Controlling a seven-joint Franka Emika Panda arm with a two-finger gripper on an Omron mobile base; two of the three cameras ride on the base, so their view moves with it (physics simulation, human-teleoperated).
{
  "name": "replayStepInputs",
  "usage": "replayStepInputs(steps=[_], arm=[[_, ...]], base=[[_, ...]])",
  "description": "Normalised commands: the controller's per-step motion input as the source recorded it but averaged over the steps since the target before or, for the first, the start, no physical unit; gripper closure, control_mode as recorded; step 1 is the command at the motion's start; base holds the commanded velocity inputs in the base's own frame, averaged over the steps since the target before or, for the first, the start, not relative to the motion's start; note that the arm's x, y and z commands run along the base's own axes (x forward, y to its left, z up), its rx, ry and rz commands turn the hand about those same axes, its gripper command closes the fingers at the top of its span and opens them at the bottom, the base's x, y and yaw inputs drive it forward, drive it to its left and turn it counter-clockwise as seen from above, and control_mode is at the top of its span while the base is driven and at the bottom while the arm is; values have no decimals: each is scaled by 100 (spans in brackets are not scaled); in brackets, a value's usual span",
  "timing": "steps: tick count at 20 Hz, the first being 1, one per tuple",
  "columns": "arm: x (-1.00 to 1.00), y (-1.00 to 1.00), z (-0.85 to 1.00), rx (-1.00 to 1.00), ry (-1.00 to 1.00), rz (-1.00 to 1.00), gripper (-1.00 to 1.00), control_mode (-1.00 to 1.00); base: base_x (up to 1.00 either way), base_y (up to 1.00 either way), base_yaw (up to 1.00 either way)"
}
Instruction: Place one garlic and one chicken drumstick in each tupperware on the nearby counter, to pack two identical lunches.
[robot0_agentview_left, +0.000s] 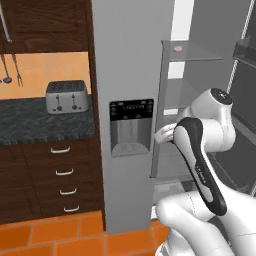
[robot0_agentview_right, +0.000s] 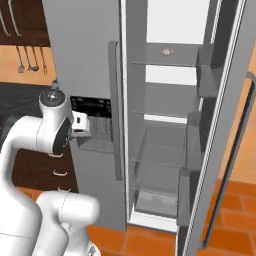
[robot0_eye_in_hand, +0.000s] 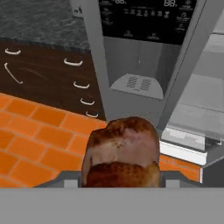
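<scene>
In the hand view, a browned, roasted chicken drumstick (robot0_eye_in_hand: 123, 153) is seen at the bottom centre, gripped in the claw (robot0_eye_in_hand: 121, 177), whose jaws are closed on its sides; the grey fingertips are visible on either side of the meat. The thick end is turned towards the camera, so the long axis seems to run away from the lens, though its far end cannot be made out. Behind it, the grey fridge door's recessed water dispenser (robot0_eye_in_hand: 138, 72) is shown at top centre, with orange floor tiles (robot0_eye_in_hand: 30, 144) at lower left.

In the left base view, a silver four-slot toaster (robot0_agentview_left: 67, 96) is seen on the black-grey speckled stone desk (robot0_agentview_left: 40, 125) at middle left. In the right base view, the open fridge's glass shelves are shown, with a small pale garlic bulb (robot0_agentview_right: 167, 51) on the top shelf (robot0_agentview_right: 170, 61).
</scene>
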Motion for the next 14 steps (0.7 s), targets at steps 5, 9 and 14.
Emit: replayStepInputs(steps=[5, 9, 14], arm=[[0, 0, 0, 0, 0, 0, 100, 100], [0, 0, 0, 0, 0, 0, 100, 100], [0, 0, 0, 0, 0, 0, 100, 100]], base=[[21, 100, 0], [45, 100, 0], [66, 100, 10]])
